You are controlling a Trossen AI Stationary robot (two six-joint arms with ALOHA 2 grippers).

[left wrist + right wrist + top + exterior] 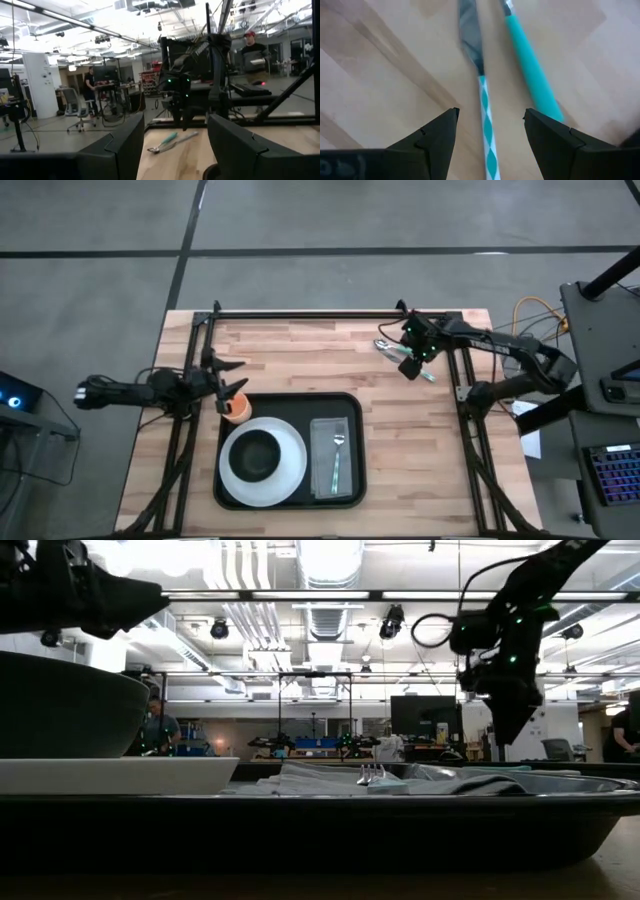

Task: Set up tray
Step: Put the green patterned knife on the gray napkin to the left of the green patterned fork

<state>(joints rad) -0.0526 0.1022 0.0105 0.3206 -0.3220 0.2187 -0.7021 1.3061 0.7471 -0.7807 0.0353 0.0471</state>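
tray [288,402] black, flat, low-rimmed, table [420,440] front centre | holds round white plate [290,465], dark bowl [258,454], grey cloth [328,435], fork [337,460] | right tool [411,367] open, empty, over diamond-patterned knife [485,107], probably spoon [532,75] | left tool [232,376] open, empty, beside orange cup [238,411]

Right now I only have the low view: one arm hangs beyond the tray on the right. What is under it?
Observer: A knife and a teal-handled utensil, side by side on the table, outside the tray.
Operator: Is that tool gripping either?
Observer: No. The right tool is open, its fingers either side of the knife.
Operator: And the other arm?
Observer: The left tool is open, by an orange cup at the tray's corner.
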